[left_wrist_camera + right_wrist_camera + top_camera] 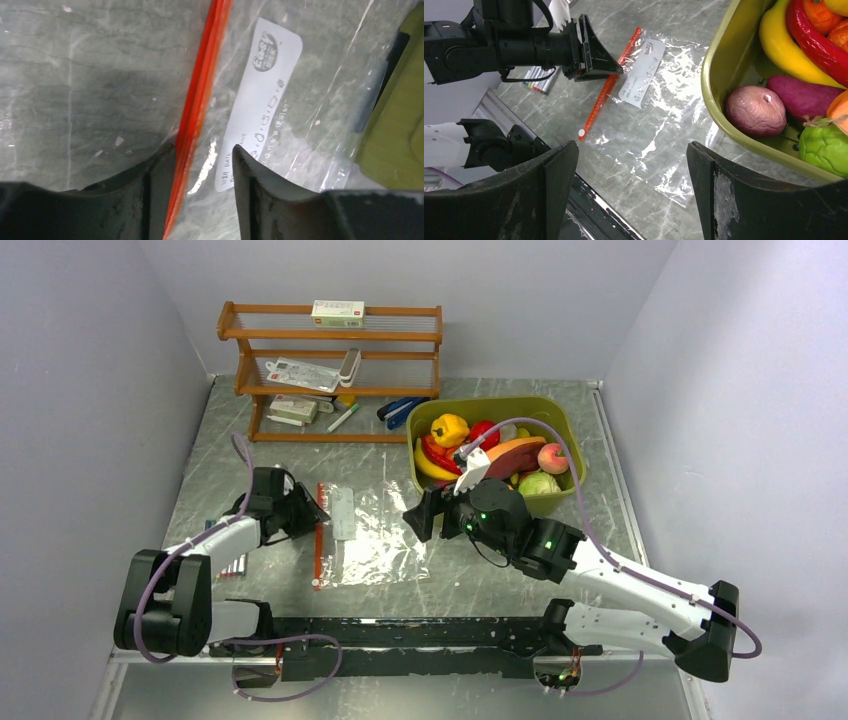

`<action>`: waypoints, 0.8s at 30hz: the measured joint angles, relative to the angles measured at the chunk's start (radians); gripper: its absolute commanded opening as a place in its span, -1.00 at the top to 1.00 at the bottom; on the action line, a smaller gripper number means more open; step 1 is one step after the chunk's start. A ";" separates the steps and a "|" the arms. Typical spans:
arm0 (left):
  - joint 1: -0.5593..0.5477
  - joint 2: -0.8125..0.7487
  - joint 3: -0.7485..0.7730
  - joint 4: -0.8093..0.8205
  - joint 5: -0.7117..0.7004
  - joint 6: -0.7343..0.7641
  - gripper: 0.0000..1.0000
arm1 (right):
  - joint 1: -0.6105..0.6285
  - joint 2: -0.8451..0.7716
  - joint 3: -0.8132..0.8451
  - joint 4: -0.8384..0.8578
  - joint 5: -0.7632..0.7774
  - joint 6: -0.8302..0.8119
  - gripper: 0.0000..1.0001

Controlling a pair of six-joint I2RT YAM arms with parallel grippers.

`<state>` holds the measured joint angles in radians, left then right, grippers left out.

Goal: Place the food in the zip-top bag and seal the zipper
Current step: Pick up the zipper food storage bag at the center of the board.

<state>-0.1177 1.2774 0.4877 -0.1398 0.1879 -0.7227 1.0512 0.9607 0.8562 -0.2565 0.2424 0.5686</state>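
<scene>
The left gripper (205, 155), jaws apart, straddles the zipper (200, 100), likely to pinch open the zip-top bag (375, 530) lying flat mid-table; the right gripper (631, 147) hovers wide and empty beside the tub (545, 403) of food (480, 445).

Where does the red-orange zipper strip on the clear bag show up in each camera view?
Top external: the zipper is a vertical strip left of centre, along the left edge of the zip-top bag.
Left wrist: the zipper is a diagonal band from top centre to the bottom edge.
Right wrist: the zipper is upper middle, slanting down-left.
Shared landmark: the white label beside it.
</scene>
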 measured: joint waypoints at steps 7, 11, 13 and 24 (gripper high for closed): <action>0.003 0.018 -0.058 0.098 0.073 -0.022 0.86 | 0.000 -0.001 0.000 -0.004 0.001 0.001 -0.58; 0.003 0.011 -0.060 0.089 0.111 -0.017 0.86 | 0.000 0.010 0.000 -0.006 -0.007 0.004 -0.53; 0.003 -0.014 -0.060 0.077 0.135 -0.016 0.86 | 0.004 0.028 0.004 -0.012 -0.011 0.005 -0.51; 0.003 -0.316 -0.026 -0.004 0.266 -0.021 0.86 | 0.072 0.185 0.075 -0.019 -0.026 0.041 -0.37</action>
<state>-0.1146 0.9615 0.4618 -0.1436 0.4538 -0.7441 1.1233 1.1454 0.9310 -0.2752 0.2165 0.6094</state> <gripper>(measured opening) 0.071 0.702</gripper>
